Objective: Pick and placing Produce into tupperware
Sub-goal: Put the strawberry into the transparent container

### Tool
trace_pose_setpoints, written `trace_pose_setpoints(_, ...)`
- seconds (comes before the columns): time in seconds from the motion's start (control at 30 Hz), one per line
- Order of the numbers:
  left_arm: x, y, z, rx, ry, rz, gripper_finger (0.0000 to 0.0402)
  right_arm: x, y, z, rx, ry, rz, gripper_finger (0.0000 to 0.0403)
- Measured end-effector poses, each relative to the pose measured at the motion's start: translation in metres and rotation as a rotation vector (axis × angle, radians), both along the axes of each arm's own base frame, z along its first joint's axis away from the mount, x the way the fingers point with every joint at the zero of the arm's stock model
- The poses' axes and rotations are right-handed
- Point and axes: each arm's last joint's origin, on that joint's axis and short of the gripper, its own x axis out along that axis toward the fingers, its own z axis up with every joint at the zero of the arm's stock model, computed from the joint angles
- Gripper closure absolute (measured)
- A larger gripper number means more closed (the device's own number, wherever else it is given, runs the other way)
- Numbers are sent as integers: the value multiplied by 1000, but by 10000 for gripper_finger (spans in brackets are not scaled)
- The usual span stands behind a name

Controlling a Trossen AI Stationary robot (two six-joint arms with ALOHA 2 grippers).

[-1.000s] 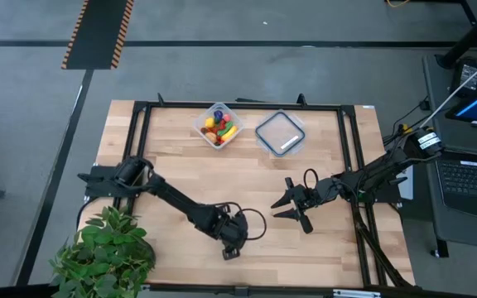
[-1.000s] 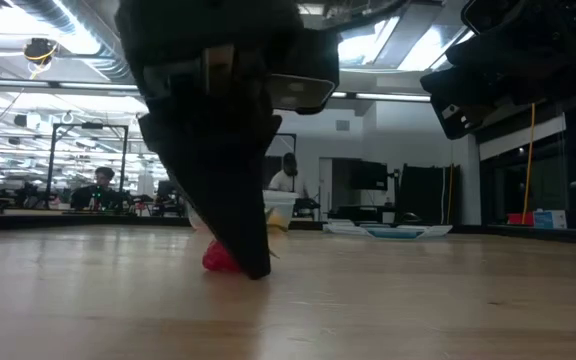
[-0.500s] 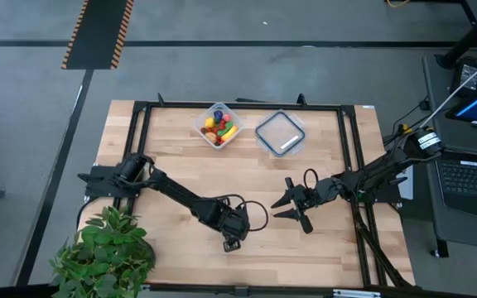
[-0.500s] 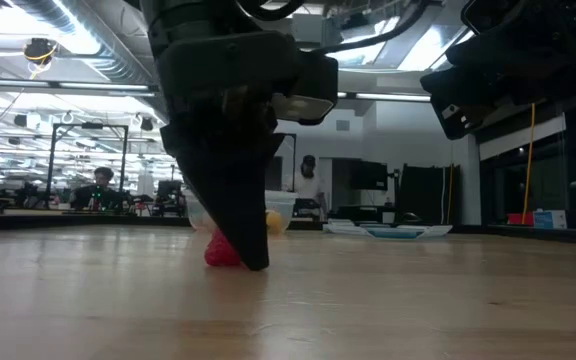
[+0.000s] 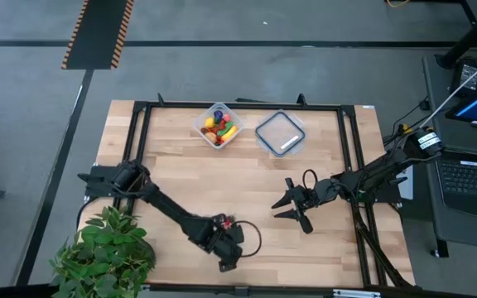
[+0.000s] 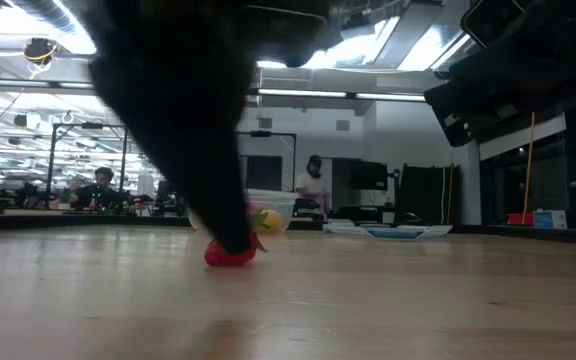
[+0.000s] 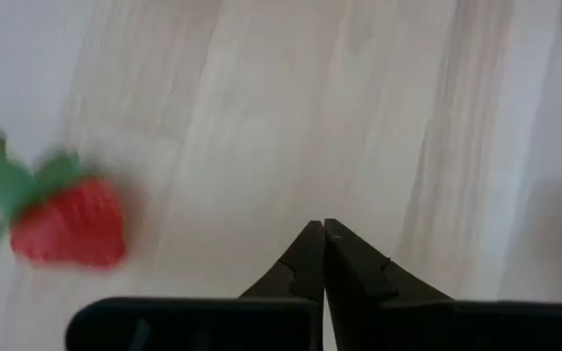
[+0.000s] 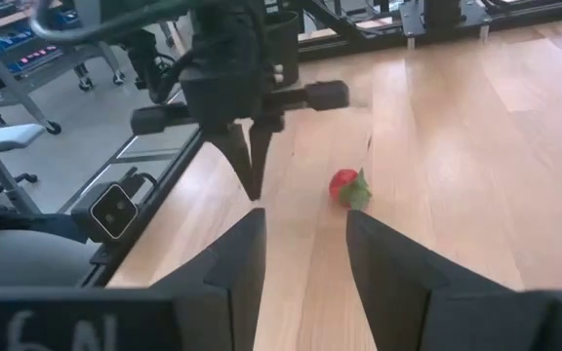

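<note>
Step in hand, as it seems: picking the strawberry (image 7: 66, 219), the only piece seen outside the tub (image 5: 215, 124). Lies on the bare wood at the table's front, well apart from the tub, which stands at the far edge with the other produce (image 5: 218, 127) already inside.

Left gripper (image 7: 323, 234) low over the wood just beside the strawberry, not touching it. Fingers pressed together, tips meeting, holding nothing. So no grasp yet.

Next move probably calls for opening the fingers, shifting sideways until the berry sits between them, then closing gently. Small, round and light; may roll or slip away if pushed by one tip.

Right gripper (image 8: 301, 224) waiting above the table's middle right, fingers spread, empty, pointed toward the strawberry.

Around: flat lid (image 5: 280, 132) beside the tub, green plant (image 5: 106, 248) at the front left corner. Nothing seen between the berry and the tub; only a long way across the table.
</note>
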Motion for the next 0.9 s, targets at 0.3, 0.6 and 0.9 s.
trace_pose_setpoints(0.3,-11,-13,-1,25,18,-47,381,0,0,0,3,-2,0,257)
trace_pose_setpoints(0.6,-6,-6,0,75,-18,-6,353,0,0,0,5,-3,-1,257)
trace_pose_setpoints(0.9,-3,1,0,65,-17,45,262,0,0,0,6,-3,-1,257)
